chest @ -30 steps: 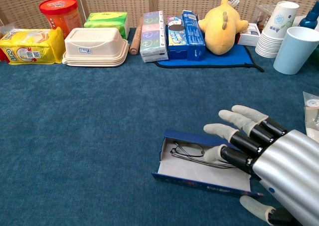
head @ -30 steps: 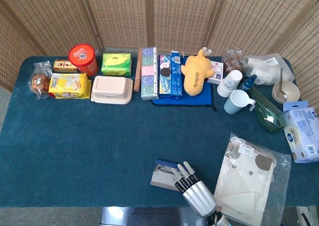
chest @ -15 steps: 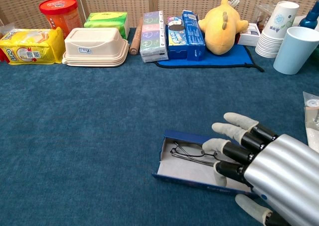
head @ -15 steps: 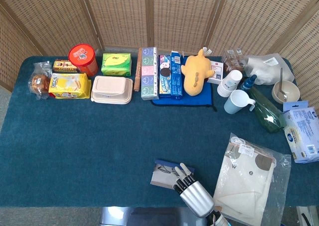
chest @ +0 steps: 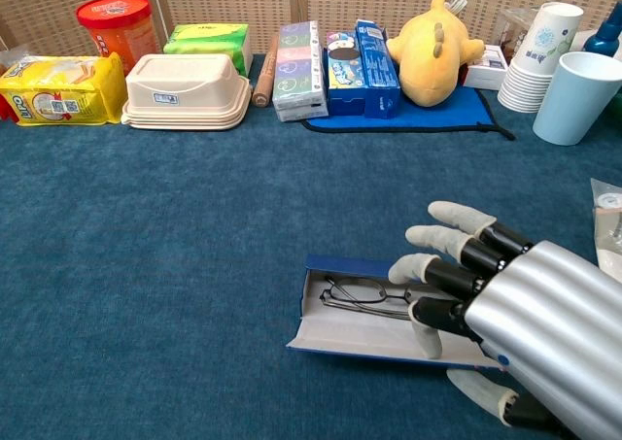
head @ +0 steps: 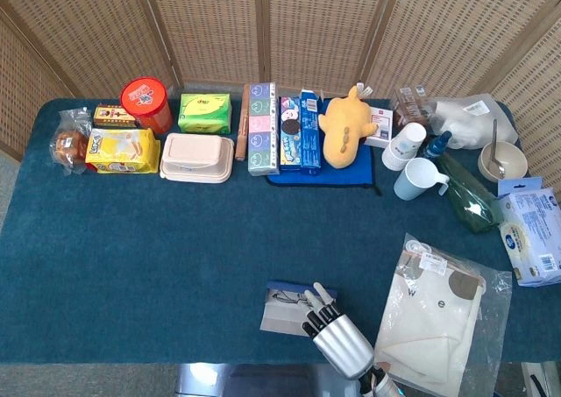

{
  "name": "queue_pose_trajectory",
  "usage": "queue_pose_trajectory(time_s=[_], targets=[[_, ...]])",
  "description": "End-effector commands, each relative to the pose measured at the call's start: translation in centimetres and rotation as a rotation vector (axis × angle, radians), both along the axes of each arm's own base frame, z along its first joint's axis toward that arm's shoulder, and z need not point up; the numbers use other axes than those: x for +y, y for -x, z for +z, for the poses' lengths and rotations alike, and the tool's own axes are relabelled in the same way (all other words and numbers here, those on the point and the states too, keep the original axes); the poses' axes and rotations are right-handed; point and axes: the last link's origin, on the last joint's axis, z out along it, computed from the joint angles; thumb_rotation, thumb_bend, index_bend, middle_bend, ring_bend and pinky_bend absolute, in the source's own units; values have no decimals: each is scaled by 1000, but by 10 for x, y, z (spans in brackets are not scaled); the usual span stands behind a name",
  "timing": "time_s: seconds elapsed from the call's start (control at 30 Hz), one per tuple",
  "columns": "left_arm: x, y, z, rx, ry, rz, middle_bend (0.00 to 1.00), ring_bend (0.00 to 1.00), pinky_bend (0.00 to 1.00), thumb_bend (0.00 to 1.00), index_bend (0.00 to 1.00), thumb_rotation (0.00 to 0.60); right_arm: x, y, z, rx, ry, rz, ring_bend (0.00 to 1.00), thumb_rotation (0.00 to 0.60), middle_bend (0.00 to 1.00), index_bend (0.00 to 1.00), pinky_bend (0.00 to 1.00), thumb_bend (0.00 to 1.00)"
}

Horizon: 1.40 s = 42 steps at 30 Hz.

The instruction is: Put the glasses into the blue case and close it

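The blue case [chest: 335,335] lies open on the blue tablecloth, near the front edge and right of centre, with its lid flap spread toward me. The black-framed glasses [chest: 362,294] rest folded inside it. In the head view the case [head: 277,320] and the glasses [head: 287,297] sit just left of my right hand [head: 337,337]. That right hand [chest: 510,319] reaches in from the lower right with its fingers spread over the right end of the case, fingertips [chest: 408,265] touching its inside. The thumb lies below the front flap. Neither view shows my left hand.
A clear bag with a cream cloth [head: 434,318] lies right of the hand. Along the back stand a lunch box [chest: 185,92], tissue packs [chest: 298,56], a yellow plush [chest: 432,47] on a blue mat, paper cups [chest: 539,56] and a pale blue mug [chest: 575,97].
My right hand has moved left and slightly forward over the case. The case with the glasses has slid a little to the left under the fingers.
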Motion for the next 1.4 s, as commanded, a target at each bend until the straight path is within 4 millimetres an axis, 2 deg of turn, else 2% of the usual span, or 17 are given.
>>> queue_pose_trajectory(time_s=[0.03,0.17,0.53,0.9,1.4], targets=[[0,0,0,0,0,1,42,0,0,263,48,600,-4,-2,1,1,1,-2,143,600,272,548,56,329],[0,1,-1,-1,2,4,42,0,0,263,48,600,-11,-5,2,4,2,-5,143,600,271,546,56,326],[0,4,-4,-11,7,15,42,0,0,264,48,600,-45,-16,4,18,-1,-19,143,600,267,527,56,328],[-1,5,-6,-13,7,20,42,0,0,262,48,600,-70,-27,-5,30,-1,-18,129,600,216,376,56,300],[-3,11,-9,-14,18,43,42,0,0,261,46,600,-105,-29,-11,103,25,-49,108,600,181,309,56,303]])
